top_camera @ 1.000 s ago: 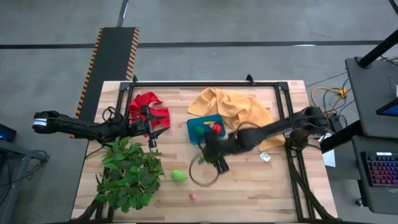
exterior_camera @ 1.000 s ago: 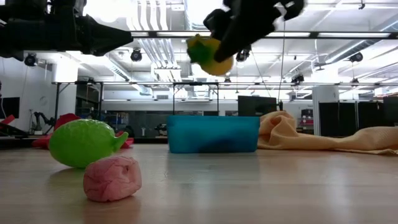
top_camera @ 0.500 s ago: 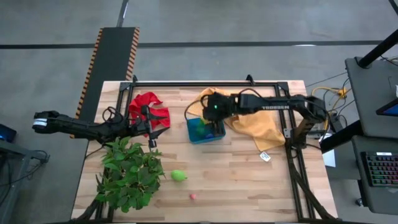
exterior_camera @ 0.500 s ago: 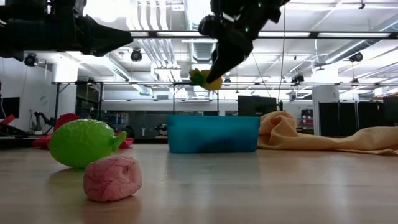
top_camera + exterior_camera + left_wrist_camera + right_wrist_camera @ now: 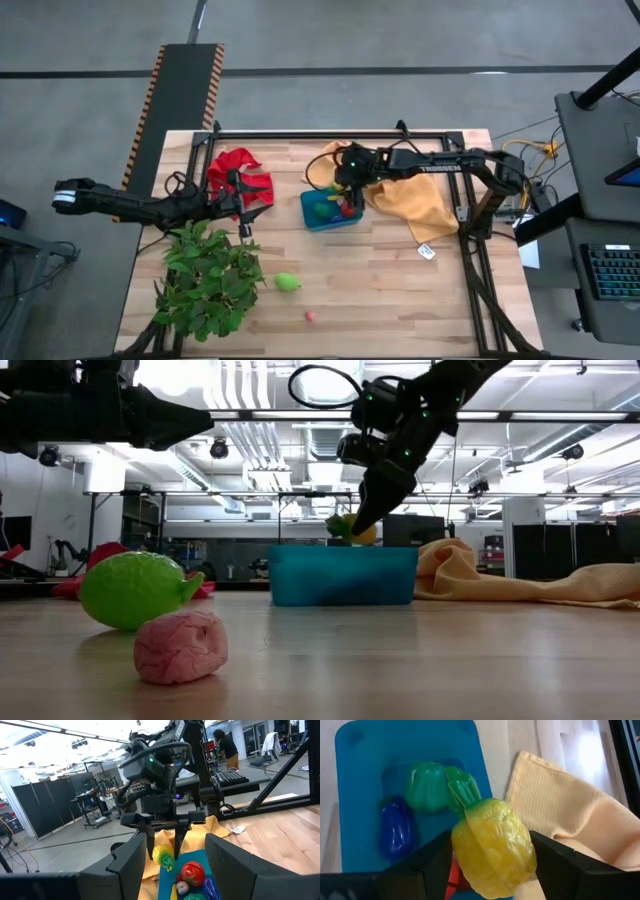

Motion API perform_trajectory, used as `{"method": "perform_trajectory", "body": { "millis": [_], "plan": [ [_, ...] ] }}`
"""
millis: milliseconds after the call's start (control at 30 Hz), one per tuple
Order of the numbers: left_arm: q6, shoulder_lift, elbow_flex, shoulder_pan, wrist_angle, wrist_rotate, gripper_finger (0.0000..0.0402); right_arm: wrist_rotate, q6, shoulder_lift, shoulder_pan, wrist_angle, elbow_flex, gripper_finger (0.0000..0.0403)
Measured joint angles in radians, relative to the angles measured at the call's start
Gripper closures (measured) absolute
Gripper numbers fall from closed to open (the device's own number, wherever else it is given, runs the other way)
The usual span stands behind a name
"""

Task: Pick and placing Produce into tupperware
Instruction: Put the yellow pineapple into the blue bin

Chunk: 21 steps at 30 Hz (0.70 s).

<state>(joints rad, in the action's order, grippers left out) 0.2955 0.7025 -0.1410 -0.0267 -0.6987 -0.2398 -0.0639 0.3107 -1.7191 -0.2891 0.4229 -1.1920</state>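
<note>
Right wrist view shows the right gripper (image 5: pixel 490 870) clamped on a yellow pineapple (image 5: pixel 492 847) with a green crown, held directly over the tub (image 5: pixel 365 750) — inside which a dark green piece (image 5: pixel 425 787), a blue-purple piece (image 5: pixel 395 832) and a sliver of red already lie. From the low view the pineapple (image 5: pixel 352 528) hangs just above the tub's rim (image 5: pixel 343 550), not yet inside, so the step in hand looks like the final lowering before release. From above, the right arm reaches across the yellow cloth (image 5: pixel 410 195) to the tub (image 5: pixel 312 212), which sits between that cloth and the red cloth (image 5: pixel 240 175). The next move, as I judge it, calls for a short descent and then parting the fingers so the toy drops among the others and not on the rim. Two pieces remain on the table near the plant (image 5: pixel 205 275): a light green fruit (image 5: pixel 288 283) and a small pink one (image 5: pixel 310 316), well apart from the tub. The left gripper (image 5: pixel 245 200) waits by the red cloth — its jaws stand apart, holding nothing.
</note>
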Motion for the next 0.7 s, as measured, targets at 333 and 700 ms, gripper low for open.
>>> {"method": "perform_trajectory", "body": {
  "millis": [333, 700],
  "plan": [
    [0.000, 0.000, 0.000, 0.000, 0.000, 0.000, 0.0212, 0.009, -0.015, -0.001, 0.000, -0.121, 0.124, 0.0168],
    [0.000, 0.000, 0.000, 0.000, 0.000, 0.000, 0.0212, 0.013, -0.079, -0.002, 0.000, -0.121, 0.108, 0.0110]
  ]
}}
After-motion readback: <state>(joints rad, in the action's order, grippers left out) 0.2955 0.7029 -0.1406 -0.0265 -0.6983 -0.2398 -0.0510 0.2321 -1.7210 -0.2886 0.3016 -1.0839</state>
